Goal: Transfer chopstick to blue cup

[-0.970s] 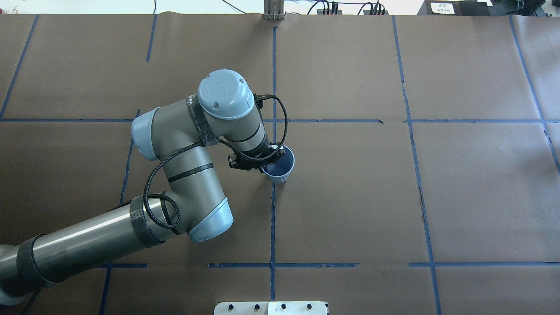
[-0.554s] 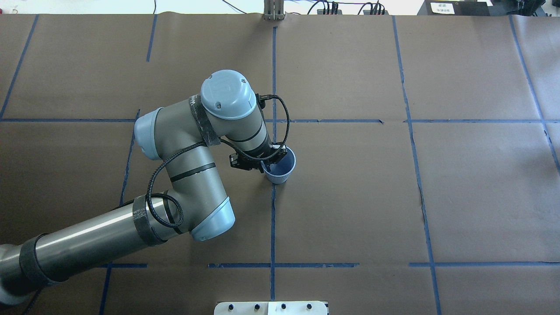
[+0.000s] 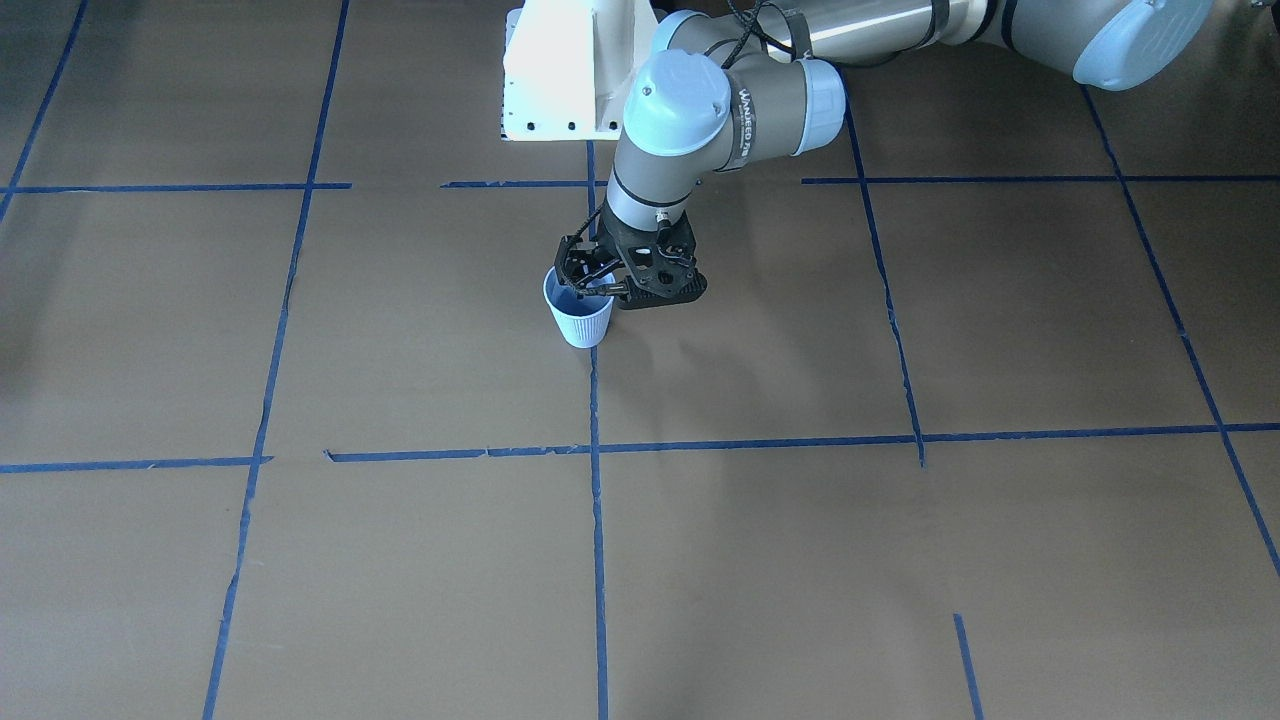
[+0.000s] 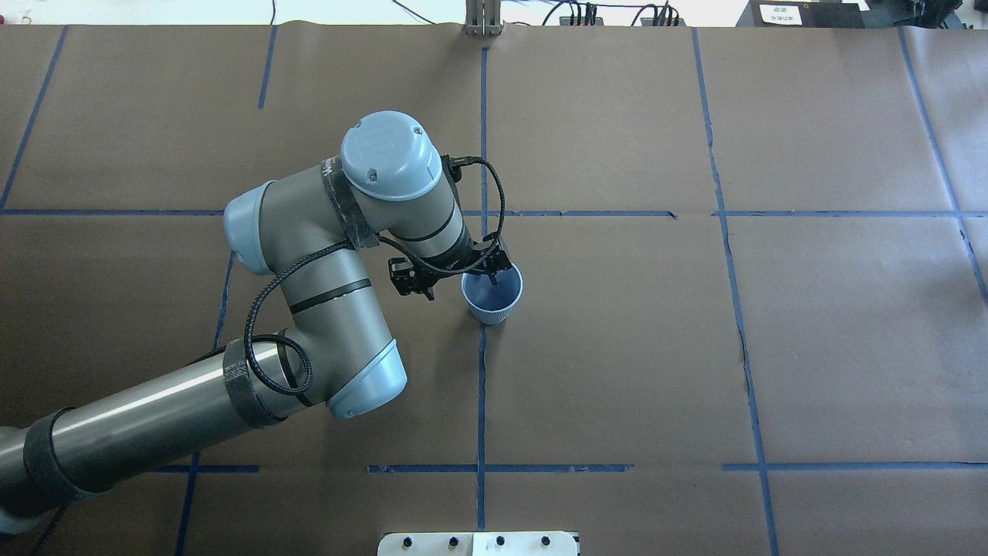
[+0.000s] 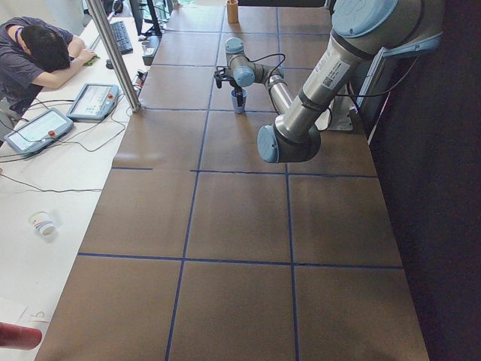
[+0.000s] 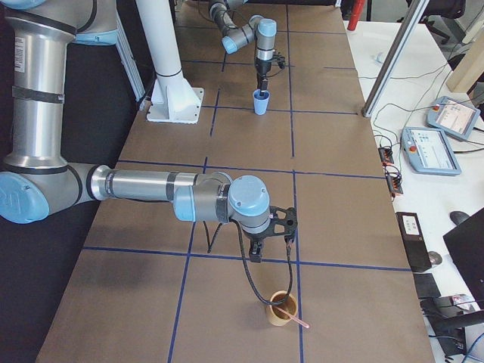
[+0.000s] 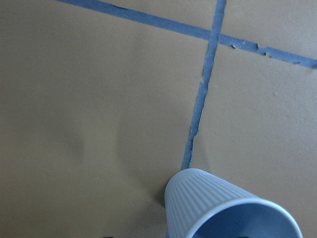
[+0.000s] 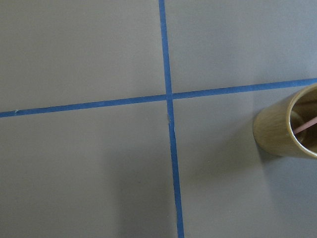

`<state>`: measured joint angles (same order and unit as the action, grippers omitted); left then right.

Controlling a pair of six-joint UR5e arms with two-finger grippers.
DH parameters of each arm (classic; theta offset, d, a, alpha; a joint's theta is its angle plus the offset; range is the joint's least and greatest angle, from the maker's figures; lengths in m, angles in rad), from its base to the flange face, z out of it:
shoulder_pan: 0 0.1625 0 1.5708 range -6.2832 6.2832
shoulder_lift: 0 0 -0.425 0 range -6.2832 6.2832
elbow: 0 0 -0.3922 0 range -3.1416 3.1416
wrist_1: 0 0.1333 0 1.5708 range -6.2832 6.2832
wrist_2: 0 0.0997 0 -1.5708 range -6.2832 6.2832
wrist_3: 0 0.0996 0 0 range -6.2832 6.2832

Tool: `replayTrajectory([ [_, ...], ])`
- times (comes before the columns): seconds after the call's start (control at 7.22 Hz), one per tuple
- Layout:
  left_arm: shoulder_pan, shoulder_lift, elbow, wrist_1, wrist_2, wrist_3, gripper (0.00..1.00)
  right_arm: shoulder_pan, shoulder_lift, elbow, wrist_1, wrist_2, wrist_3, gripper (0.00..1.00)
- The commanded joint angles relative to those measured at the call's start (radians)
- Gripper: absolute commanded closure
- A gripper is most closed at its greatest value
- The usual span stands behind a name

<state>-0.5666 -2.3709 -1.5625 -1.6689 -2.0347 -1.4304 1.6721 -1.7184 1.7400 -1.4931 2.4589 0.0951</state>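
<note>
The blue cup (image 4: 492,297) stands upright on a blue tape line near the table's middle; it also shows in the front view (image 3: 579,318) and at the bottom of the left wrist view (image 7: 223,208). My left gripper (image 4: 488,270) hangs just over its rim, fingers pointing down; it looks open and empty (image 3: 592,285). No chopstick shows in or near the blue cup. One pinkish-red chopstick (image 6: 293,314) leans in a tan cup (image 6: 278,310) at the robot's right end of the table, also in the right wrist view (image 8: 308,124). My right gripper (image 6: 257,253) hovers beside that tan cup; it is open.
Brown paper with a grid of blue tape lines (image 4: 480,386) covers the table. The white robot base (image 3: 560,70) stands at the robot's edge. In the side views, tablets (image 5: 94,101) and a person (image 5: 37,49) are at a bench across from the robot.
My left wrist has risen and drawn back a little from the blue cup, so more of the cup's inside shows. The cup has stayed in place.
</note>
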Motion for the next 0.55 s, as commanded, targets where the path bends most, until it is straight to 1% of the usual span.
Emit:
replayTrajectory([
  [0.0, -0.048, 0.038, -0.081, 0.003, -0.010, 0.013, 0.00, 0.000, -0.007, -0.014, 0.011, 0.002, -0.002, 0.00],
  [0.14, -0.085, 0.064, -0.126, 0.011, -0.031, 0.015, 0.00, 0.000, -0.016, -0.017, 0.010, -0.001, 0.006, 0.00],
  [0.42, -0.180, 0.139, -0.215, 0.012, -0.131, 0.056, 0.00, 0.044, -0.020, -0.074, 0.016, -0.012, -0.015, 0.00],
])
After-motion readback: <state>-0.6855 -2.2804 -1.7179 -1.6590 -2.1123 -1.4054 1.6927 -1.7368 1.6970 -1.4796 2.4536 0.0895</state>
